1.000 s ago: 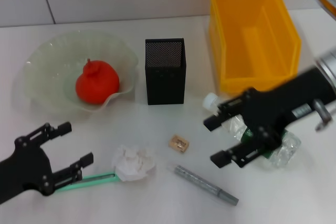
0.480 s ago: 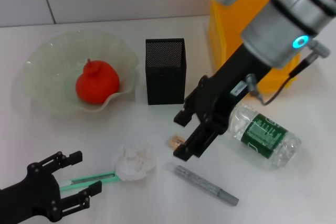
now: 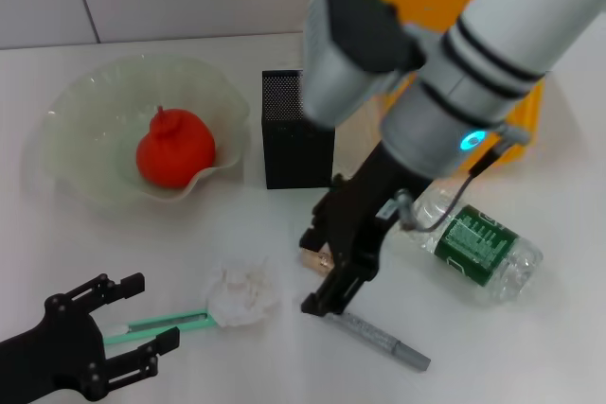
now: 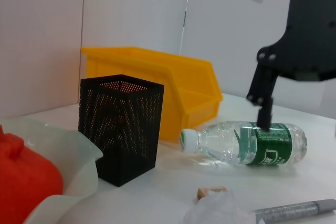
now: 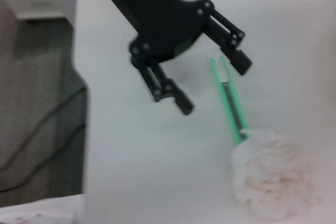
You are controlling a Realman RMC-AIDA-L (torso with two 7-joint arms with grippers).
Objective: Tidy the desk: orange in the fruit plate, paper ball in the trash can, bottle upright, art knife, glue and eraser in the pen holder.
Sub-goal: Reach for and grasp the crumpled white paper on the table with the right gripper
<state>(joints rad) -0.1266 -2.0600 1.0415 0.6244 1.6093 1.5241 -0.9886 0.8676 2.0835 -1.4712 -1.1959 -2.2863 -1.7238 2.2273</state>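
Note:
The orange [image 3: 175, 150] lies in the fruit plate [image 3: 66, 111]. Behind the right arm stands the trash can [image 3: 526, 113], and the pen holder [image 3: 296, 134] is at centre. The bottle [image 3: 478, 248] lies on its side. My right gripper [image 3: 317, 267] hangs open over the eraser [image 3: 311, 259], one finger on each side, and half hides it. The paper ball [image 3: 243, 295] rests on the end of a slim green tool [image 3: 156, 325]. A grey pen-shaped tube [image 3: 379, 336] lies near the front. My left gripper [image 3: 150, 309] is open at the front left, beside the green tool.
The left wrist view shows the pen holder [image 4: 119, 127], trash can [image 4: 157, 85], lying bottle [image 4: 247, 142] and eraser [image 4: 210, 191] along the table. The right wrist view shows the left gripper [image 5: 212, 86] and paper ball [image 5: 270, 174]. A tiled wall runs behind the desk.
The right arm swung left from the bottle to the eraser, leaving the bottle lying. The left gripper drew back toward the front edge.

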